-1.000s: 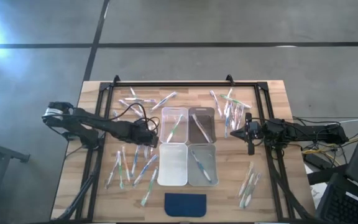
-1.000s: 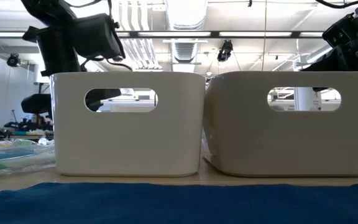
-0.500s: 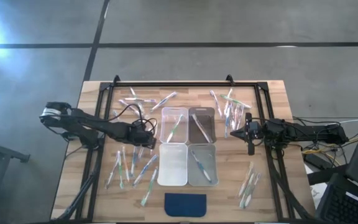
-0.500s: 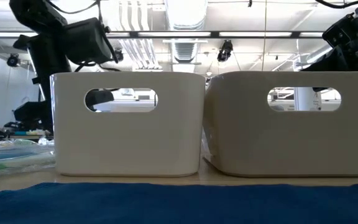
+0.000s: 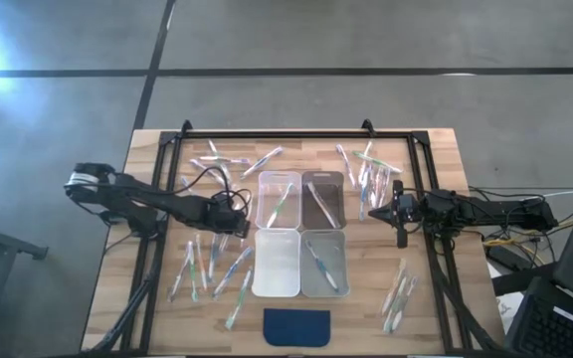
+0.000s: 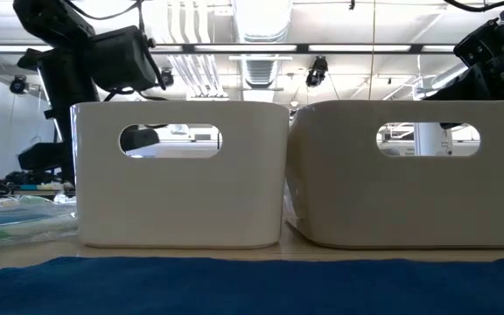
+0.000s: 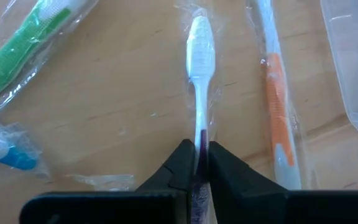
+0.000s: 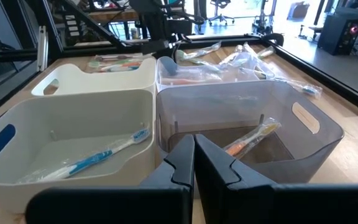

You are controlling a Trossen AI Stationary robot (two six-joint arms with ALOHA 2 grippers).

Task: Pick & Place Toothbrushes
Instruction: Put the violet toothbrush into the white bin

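Note:
Many wrapped toothbrushes [image 5: 215,267] lie scattered on the wooden table around four bins [image 5: 299,234]. My left gripper [image 5: 235,221] stands just left of the bins, tipped steeply down and shut on a wrapped toothbrush with a white head [image 7: 201,50]. An orange one [image 7: 277,93] and a green one [image 7: 23,56] lie flat beside it. My right gripper [image 5: 378,211] waits shut and empty at the bins' right side. In front of it one bin holds a blue toothbrush [image 8: 98,155] and another an orange one [image 8: 253,138]. My left gripper pinches the toothbrush's handle just below the neck [image 7: 201,134] between its two fingertips, wrapper included. The fingers [image 7: 182,165] come steeply from above, one on each side of the handle. The toothbrush lies flat on the table, its head pointing away from the fingers.
A dark blue pad [image 5: 296,326] lies at the table's near edge, in front of the two near bins [image 6: 182,175]. More toothbrushes lie at the far edge [image 5: 237,161] and at the right [image 5: 398,293]. A black frame [image 5: 277,134] borders the table.
My left arm's wrist has dipped a little toward the table beside the bins. The bins and the loose toothbrushes lie as before.

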